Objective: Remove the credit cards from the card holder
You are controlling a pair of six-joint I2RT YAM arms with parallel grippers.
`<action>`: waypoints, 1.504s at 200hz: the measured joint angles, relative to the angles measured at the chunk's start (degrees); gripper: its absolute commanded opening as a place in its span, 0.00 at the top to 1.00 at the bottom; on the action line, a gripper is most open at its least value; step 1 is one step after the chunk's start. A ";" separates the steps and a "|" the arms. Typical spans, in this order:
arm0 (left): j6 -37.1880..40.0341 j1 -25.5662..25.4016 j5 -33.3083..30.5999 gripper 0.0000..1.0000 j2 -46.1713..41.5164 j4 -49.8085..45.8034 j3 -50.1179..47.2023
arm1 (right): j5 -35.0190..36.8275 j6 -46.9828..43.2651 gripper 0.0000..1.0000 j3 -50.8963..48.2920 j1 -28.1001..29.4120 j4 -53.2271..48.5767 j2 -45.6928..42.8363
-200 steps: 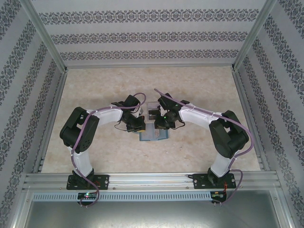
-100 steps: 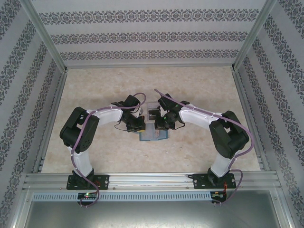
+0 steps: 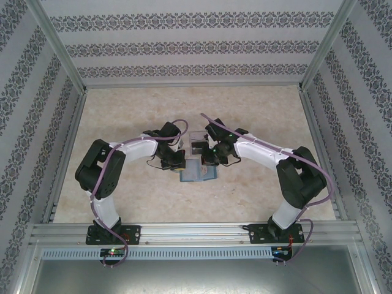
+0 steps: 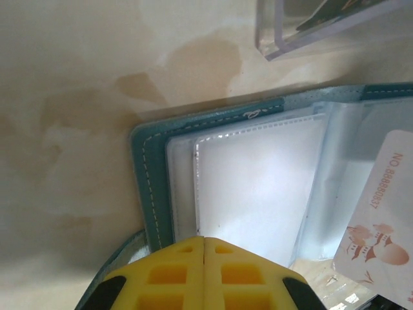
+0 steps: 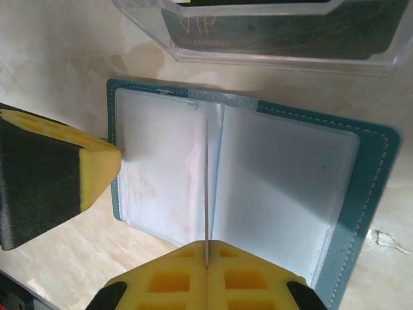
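Note:
The teal card holder [image 3: 199,174] lies open on the table, its clear sleeves facing up [image 5: 284,181]. My right gripper [image 5: 206,245] is shut on a thin pale credit card [image 5: 206,194], seen edge-on above the holder's middle fold. The same card [image 4: 381,200] shows white with a printed number in the left wrist view. My left gripper [image 4: 204,240] is shut, its tip resting on the holder's left page near the teal edge [image 4: 148,168]. From above, the left gripper [image 3: 179,165] and the right gripper [image 3: 208,160] flank the holder.
A clear plastic box [image 5: 277,32] holding a dark card stands just behind the holder, also seen from above [image 3: 195,141]. Patterned walls and metal rails enclose the beige table [image 3: 122,116], with open surface all around the centre.
The right gripper's jaws have closed on the card, and the right arm has shifted slightly back and up. The left arm has barely moved.

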 measured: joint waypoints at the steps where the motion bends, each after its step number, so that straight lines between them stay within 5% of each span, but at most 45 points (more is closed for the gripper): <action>1: 0.00 0.00 0.00 0.99 -0.04 -0.02 0.00 | 0.00 0.00 0.95 0.00 -0.02 -0.02 0.00; 76: 0.00 0.00 -1.66 0.96 -3.08 -0.42 -0.28 | 0.37 -13.51 0.96 4.72 -2.91 -4.20 -0.22; 175: -0.07 0.37 -3.56 0.96 -6.91 1.79 -5.90 | 2.99 -48.98 1.00 14.08 -5.55 -14.56 3.37; 301: -1.46 2.08 -6.36 0.94 -16.52 6.51 -13.00 | 7.48 -80.81 1.00 39.36 -6.19 -29.81 16.90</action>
